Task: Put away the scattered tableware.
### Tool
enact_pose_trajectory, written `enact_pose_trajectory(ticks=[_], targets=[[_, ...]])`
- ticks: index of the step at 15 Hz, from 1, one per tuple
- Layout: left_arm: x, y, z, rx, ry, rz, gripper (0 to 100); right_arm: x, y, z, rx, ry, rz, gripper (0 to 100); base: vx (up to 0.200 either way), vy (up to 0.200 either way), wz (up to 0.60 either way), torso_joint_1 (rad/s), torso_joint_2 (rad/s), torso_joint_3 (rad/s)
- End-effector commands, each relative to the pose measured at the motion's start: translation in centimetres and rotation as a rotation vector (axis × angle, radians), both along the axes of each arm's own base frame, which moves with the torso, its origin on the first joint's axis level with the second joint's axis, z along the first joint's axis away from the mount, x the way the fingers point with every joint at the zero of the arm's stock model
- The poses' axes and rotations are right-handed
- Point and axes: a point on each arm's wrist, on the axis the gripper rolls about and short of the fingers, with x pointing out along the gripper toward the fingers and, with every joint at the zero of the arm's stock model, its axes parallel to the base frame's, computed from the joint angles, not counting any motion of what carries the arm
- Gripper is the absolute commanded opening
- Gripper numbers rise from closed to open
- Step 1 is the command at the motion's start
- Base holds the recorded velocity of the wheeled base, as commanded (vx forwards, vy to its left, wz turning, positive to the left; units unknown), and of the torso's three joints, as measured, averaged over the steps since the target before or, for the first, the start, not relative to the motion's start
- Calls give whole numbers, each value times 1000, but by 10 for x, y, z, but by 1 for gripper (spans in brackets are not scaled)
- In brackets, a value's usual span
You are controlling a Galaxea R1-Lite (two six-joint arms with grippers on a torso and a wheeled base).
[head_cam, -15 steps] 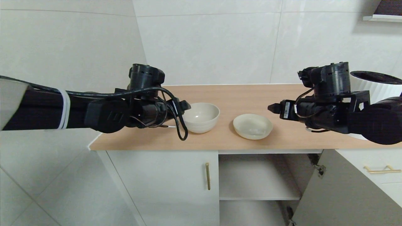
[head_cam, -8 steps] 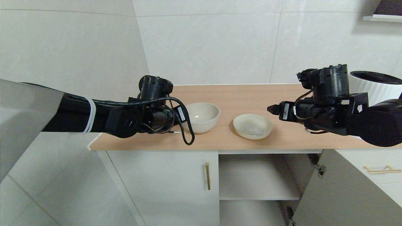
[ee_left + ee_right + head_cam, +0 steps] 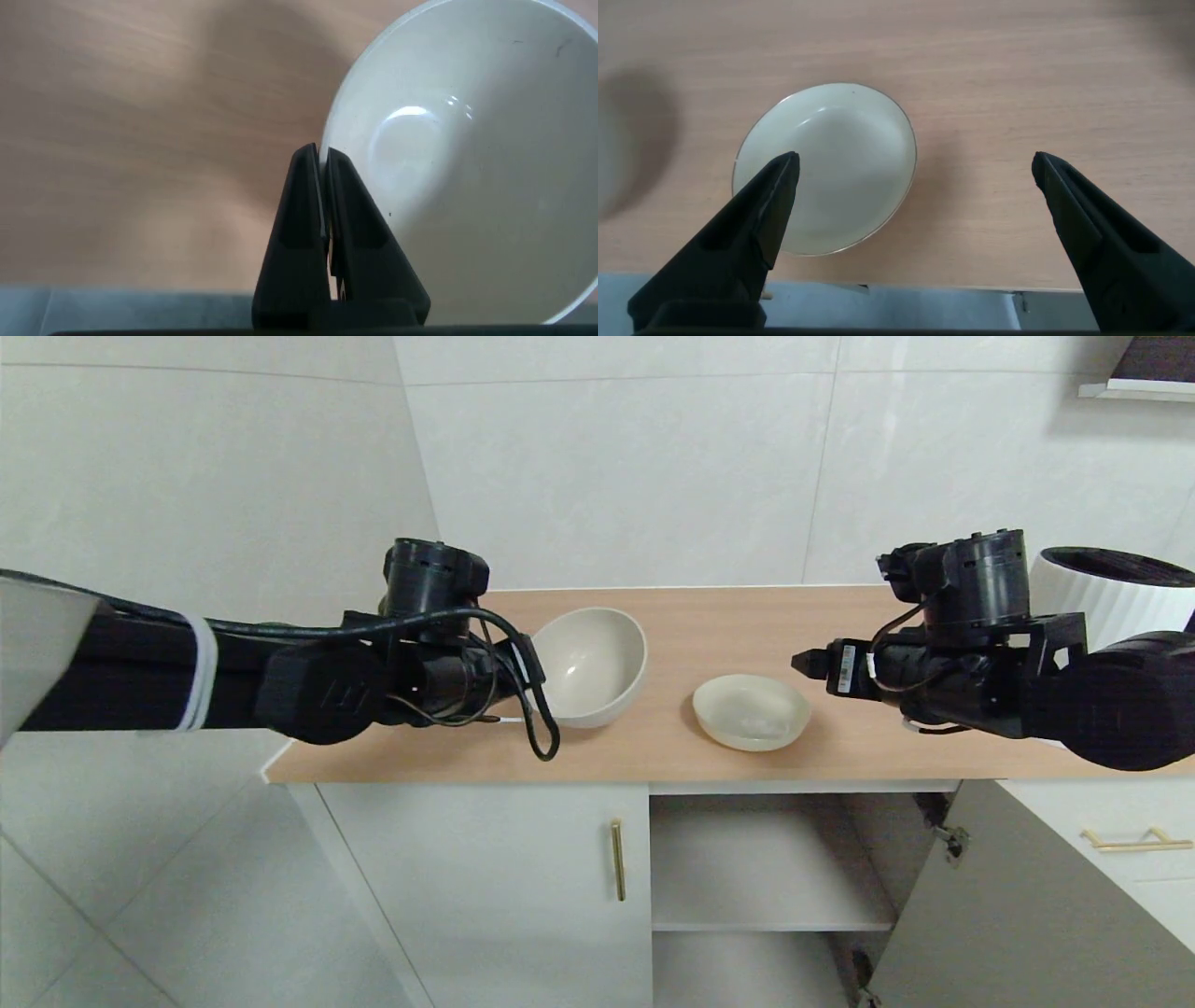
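Left tool (image 3: 530, 665) and bowl (image 3: 595, 663). The left tool's fingers (image 3: 304, 217) are pressed together on the bowl's near rim, one inside the wall and one outside, with no gap showing beyond the wall itself. The bowl is tipped, its mouth turned toward the left arm and partly upward. Whether its foot has left the desk you cannot tell.

Handling. The bowl reads as glazed ceramic or hard plastic: stiff, smooth, probably slippery under the pads, and likely to chip or crack if dropped. A pinch on one side of the rim leaves the whole weight hanging off to one side, so expect it to swing or creep in the grip. Carry it slowly and keep it low.

Appearance. The bowl is deep, round and off-white, with a plain glossy inside that shows a bright highlight and no contents.

Right tool (image 3: 805, 661) and shallow dish (image 3: 752, 711). The right tool is spread wide and carries nothing. It hangs above the desk just beside the shallow dish, which lies flat to the right of the bowl, apart from it. The dish is pale, round and low-walled, so take it at the rim as well.

Surroundings. An open cupboard shelf (image 3: 766, 868) lies below the desk. A ribbed white vessel (image 3: 1125, 593) stands at the far right.
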Motion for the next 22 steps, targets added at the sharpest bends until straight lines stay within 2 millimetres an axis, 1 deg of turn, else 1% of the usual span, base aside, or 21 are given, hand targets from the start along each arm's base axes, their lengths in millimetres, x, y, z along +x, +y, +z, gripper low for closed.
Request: enact_pose_trajectory(ticks=[1, 2, 3, 4, 5, 6, 10, 11, 15, 17, 18, 19, 20, 22], targets=[[-33, 14, 34, -38, -65, -24, 0, 18, 9, -20, -22, 45, -2, 100, 0, 0, 0, 0, 0, 0], [-41, 17, 39, -50, -72, -48, 0, 27, 13, -32, -37, 70, -7, 100, 0, 0, 0, 0, 0, 0], [-45, 18, 41, -57, -73, -62, 0, 32, 15, -39, -46, 83, -10, 100, 0, 0, 0, 0, 0, 0], [-54, 21, 46, -79, -79, -104, 0, 46, 21, -57, -71, 106, -37, 100, 0, 0, 0, 0, 0, 0], [-57, 22, 48, -90, -81, -122, 0, 53, 24, -68, -82, 116, -62, 100, 0, 0, 0, 0, 0, 0], [-58, 22, 49, -93, -83, -125, 0, 55, 25, -72, -89, 122, -71, 100, 0, 0, 0, 0, 0, 0], [-58, 22, 49, -93, -83, -125, 0, 57, 26, -74, -86, 117, -71, 100, 0, 0, 0, 0, 0, 0], [-58, 22, 49, -93, -83, -125, 0, 57, 26, -75, -88, 119, -71, 0, 0, 0, 0, 0, 0, 0], [-58, 22, 49, -94, -84, -124, 0, 53, 28, -69, -41, 109, -71, 0, 0, 0, 0, 0, 0, 0], [-62, 24, 49, -97, -88, -126, 0, 45, 25, -55, -6, 86, -77, 0, 0, 0, 0, 0, 0, 0], [-64, 25, 48, -99, -100, -127, 0, 39, 21, -44, 25, 72, -67, 0, 0, 0, 0, 0, 0, 0], [-67, 26, 48, -103, -114, -126, 0, 29, 17, -32, 55, 63, -37, 0, 0, 0, 0, 0, 0, 0], [-73, 28, 47, -108, -129, -130, 0, 9, 8, -13, 100, 48, 39, 0, 0, 0, 0, 0, 0, 0], [-82, 33, 44, -109, -131, -133, 0, -21, -5, 8, 141, 28, 119, 0, 0, 0, 0, 0, 0, 0]])
